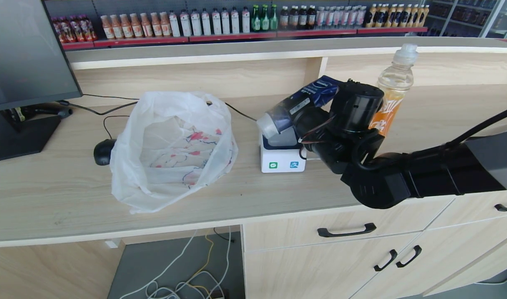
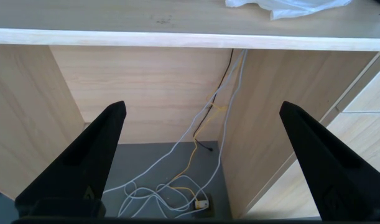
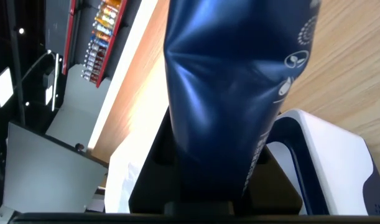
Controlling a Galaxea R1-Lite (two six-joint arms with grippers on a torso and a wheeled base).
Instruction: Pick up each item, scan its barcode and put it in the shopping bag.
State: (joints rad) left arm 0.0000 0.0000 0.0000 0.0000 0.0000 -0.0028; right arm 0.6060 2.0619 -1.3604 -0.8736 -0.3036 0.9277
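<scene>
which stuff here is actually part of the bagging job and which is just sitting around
Job: blue pouch, scanner, shopping bag, orange drink bottle (likely next).
Lying about: mouse, monitor, shelf bottles.

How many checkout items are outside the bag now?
2: blue pouch in the right gripper over the scanner; orange bottle upright on the counter behind it. The arm may hide more.
</scene>
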